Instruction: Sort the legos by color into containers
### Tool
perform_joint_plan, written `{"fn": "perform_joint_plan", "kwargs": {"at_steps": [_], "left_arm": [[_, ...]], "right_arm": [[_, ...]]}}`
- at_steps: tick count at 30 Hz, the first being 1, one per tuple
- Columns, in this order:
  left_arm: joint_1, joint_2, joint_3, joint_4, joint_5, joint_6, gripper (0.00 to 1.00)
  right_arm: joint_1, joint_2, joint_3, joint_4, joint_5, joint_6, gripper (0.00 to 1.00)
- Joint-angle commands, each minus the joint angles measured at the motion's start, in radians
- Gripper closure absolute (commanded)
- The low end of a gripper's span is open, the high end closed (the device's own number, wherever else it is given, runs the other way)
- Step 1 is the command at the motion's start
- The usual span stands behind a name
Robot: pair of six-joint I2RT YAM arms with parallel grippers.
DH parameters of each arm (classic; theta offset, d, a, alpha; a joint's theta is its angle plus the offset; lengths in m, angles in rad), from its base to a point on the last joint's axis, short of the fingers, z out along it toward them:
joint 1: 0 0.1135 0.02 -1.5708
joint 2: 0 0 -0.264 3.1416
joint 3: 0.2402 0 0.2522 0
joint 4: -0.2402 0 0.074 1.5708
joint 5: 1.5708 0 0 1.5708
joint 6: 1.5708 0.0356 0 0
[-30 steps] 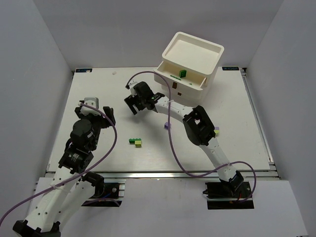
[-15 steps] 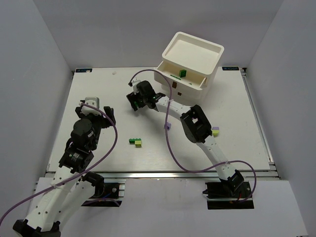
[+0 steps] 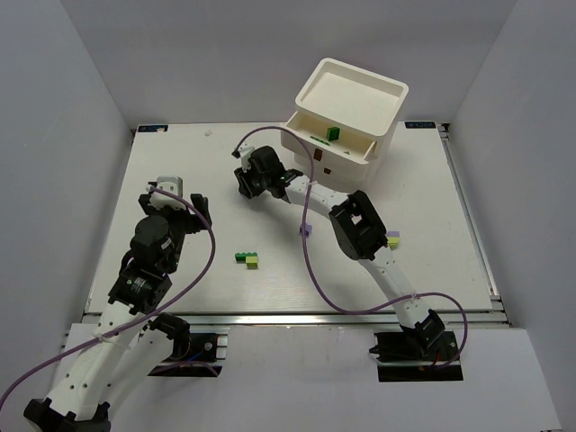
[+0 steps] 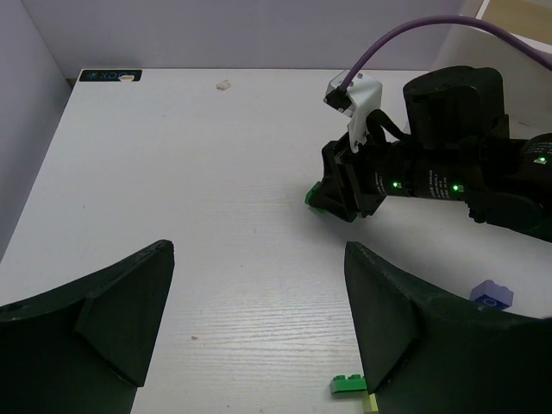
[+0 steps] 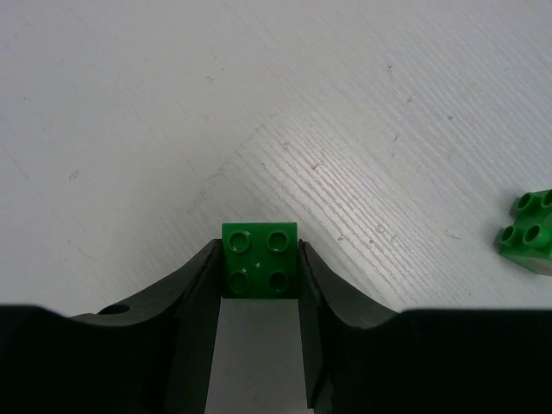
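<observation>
right pincer [image 5: 259,255] grips a four-stud green lego [image 5: 260,260].

Both machines share a build: the left white-shelled jointed arm [image 3: 99,369] and the right white-shelled jointed arm [image 3: 393,281] have smooth white plastic links between bulky black motor housings, and each ends in a black base block [image 3: 409,346]. A slack purple cable [image 4: 423,24] runs into a small white plastic bracket [image 4: 358,99] on the right wrist; a second purple cable [image 3: 212,247] loops off the left arm. The left hand [image 4: 257,259] has broad matte-black wedge fingers and a pale grey block [image 3: 166,184] on top. The right hand [image 5: 259,250] has slimmer black fingers (curved on the outside, flat within), and tiny green lights [image 4: 395,184] glow on its black cylindrical wrist.
</observation>
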Motion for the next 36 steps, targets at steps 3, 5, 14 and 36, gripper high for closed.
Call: {"fn": "perform_joint_plan", "kwargs": {"at_steps": [3, 5, 14, 36], "left_arm": [[0.003, -0.014, -0.018, 0.017, 0.019, 0.011, 0.10], [0.003, -0.025, -0.020, 0.023, 0.031, 0.012, 0.10], [0.003, -0.075, -0.043, 0.053, 0.137, 0.030, 0.12], [-0.008, 0.161, 0.016, 0.018, 0.343, -0.100, 0.10]], "right_arm": [[-0.016, -0.118, -0.080, 0.035, -0.085, -0.028, 1.00], [-0.019, -0.191, -0.120, 0.014, -0.156, -0.036, 1.00], [-0.025, -0.584, -0.312, -0.116, -0.394, -0.065, 1.00], [-0.266, -0.793, -0.360, -0.267, 0.087, -0.200, 1.00]]}}
